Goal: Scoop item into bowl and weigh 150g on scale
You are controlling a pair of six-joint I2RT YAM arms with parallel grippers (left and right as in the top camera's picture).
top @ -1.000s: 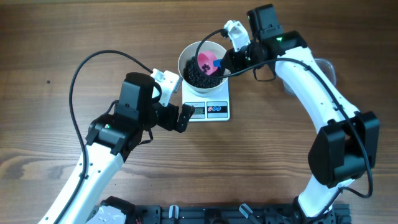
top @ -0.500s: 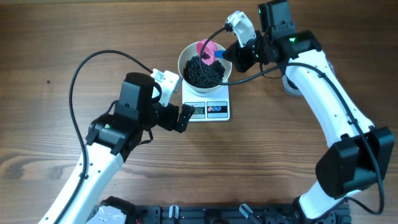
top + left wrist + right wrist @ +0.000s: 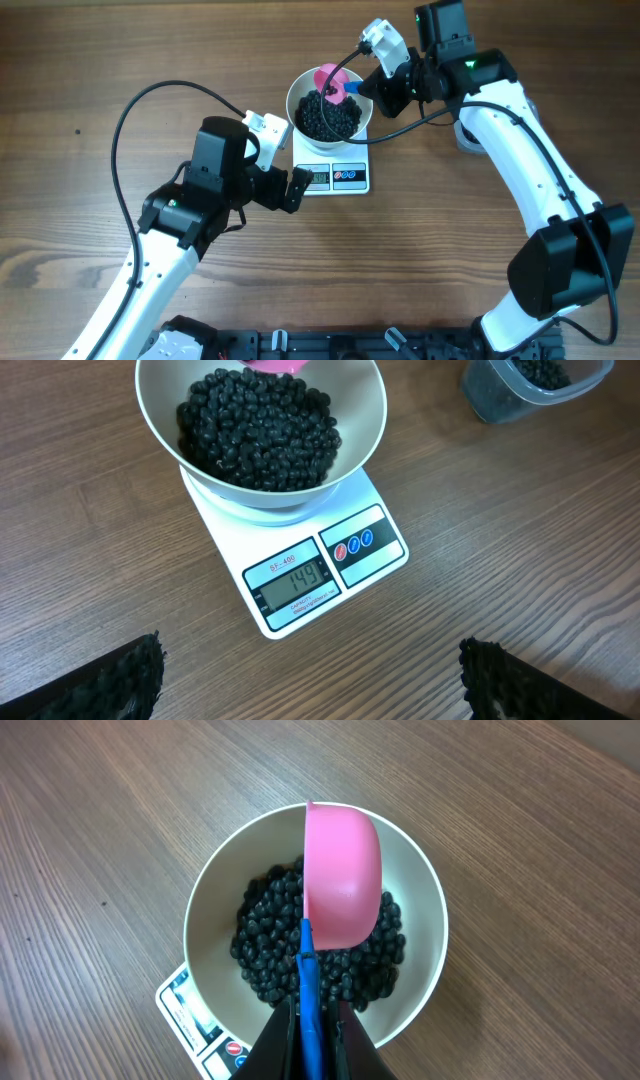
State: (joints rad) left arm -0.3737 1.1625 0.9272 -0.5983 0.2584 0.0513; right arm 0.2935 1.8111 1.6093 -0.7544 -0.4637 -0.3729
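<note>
The white bowl (image 3: 296,92) stands on the small white scale (image 3: 352,178) and holds a heap of black bean-like item (image 3: 328,118). My right gripper (image 3: 372,92) is shut on the blue handle (image 3: 310,982) of a pink scoop (image 3: 342,875). The scoop hangs over the bowl's far side, rolled so that its rounded back shows. The scale's display (image 3: 292,578) reads about 149. My left gripper (image 3: 296,190) stands open just left of the scale's front, with its fingertips (image 3: 120,678) wide apart over bare wood. Bowl (image 3: 150,415) and beans (image 3: 262,432) fill the top of the left wrist view.
A clear plastic container (image 3: 530,385) with more black beans stands to the right of the scale, partly under my right arm (image 3: 500,120). A black cable (image 3: 150,100) loops over the table at the left.
My right gripper drew the scoop back out of the beans toward the bowl's far rim and turned it over. It has held still for the last half second. The left arm has not moved.
</note>
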